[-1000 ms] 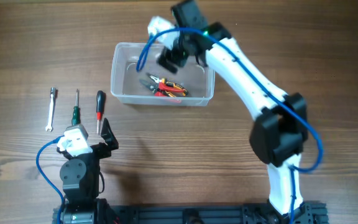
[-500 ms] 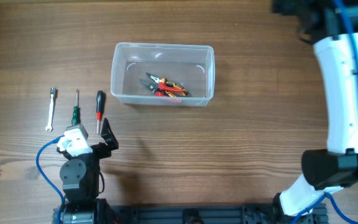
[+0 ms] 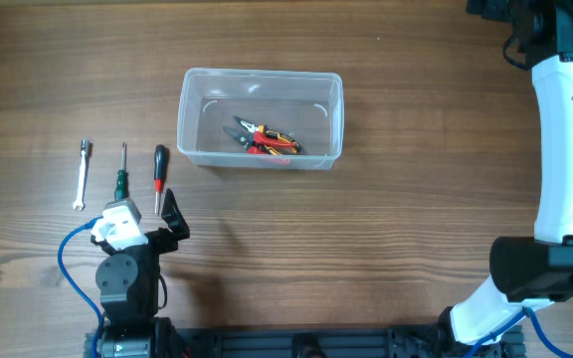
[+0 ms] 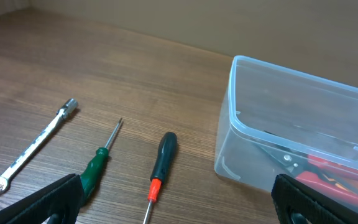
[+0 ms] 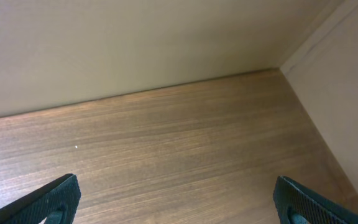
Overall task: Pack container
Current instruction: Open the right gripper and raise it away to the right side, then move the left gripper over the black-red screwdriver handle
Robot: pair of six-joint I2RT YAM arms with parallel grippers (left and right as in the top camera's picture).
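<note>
Clear container (image 3: 183, 124), one; wrench (image 3: 81, 176), one

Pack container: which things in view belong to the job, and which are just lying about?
Job:
- container
- pliers, already inside it
- wrench, green screwdriver and black screwdriver, loose on the table and probably next to pack

Just there:
- table
- wall behind it
</note>
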